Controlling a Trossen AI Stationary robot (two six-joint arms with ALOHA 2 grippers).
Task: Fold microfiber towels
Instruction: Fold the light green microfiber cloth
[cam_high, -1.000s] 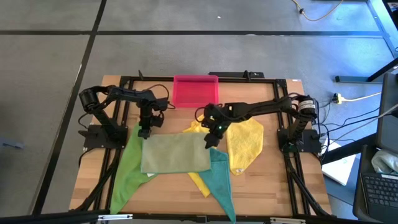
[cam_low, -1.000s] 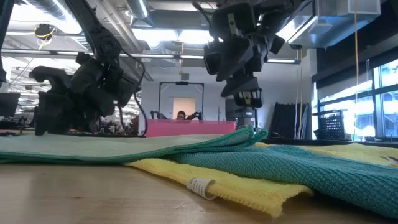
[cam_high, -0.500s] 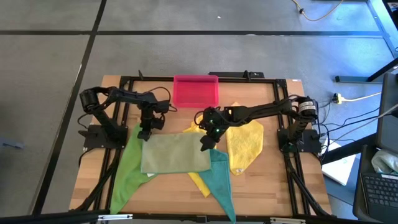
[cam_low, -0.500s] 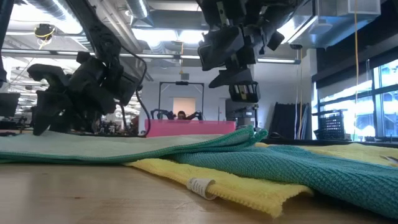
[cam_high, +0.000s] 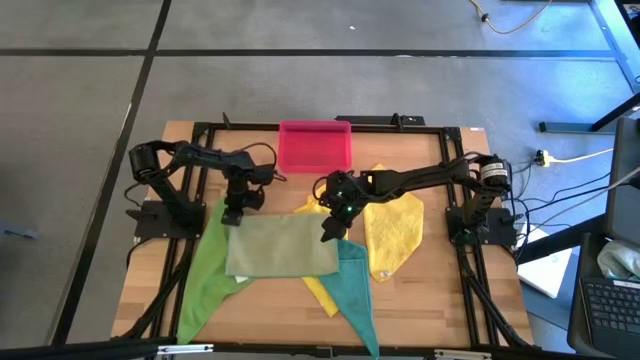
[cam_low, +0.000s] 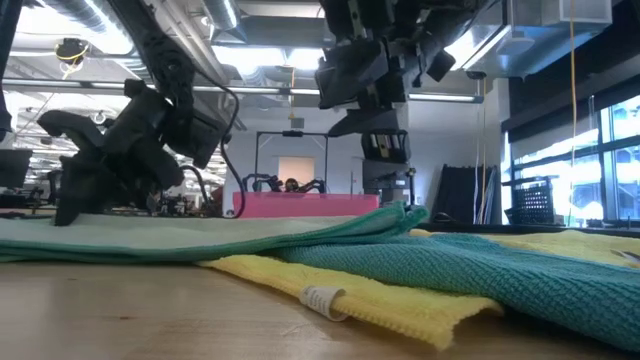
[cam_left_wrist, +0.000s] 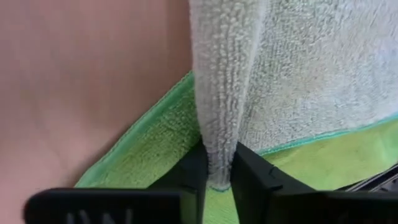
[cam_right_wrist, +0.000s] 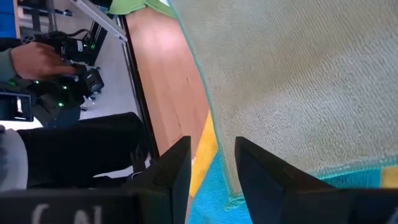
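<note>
Left of centre in the high view, the left pincer (cam_high: 231, 213) is clamped on the upper left corner of the soft pale olive green microfiber towel (cam_high: 283, 246), which lies as a flat rectangle, seemingly folded once already. Under it, toward lower left, trails the bright green towel (cam_high: 204, 283), unfolded. At centre, a crumpled yellow towel (cam_high: 322, 293) and the teal towel (cam_high: 357, 292) lie loose on the wooden table (cam_high: 433, 294). The right pincer (cam_high: 327, 232) hovers over the olive towel's upper right corner, fingers apart, holding nothing. Further right, another yellow towel (cam_high: 396, 233) sprawls unfolded. Most folding remains.
</note>
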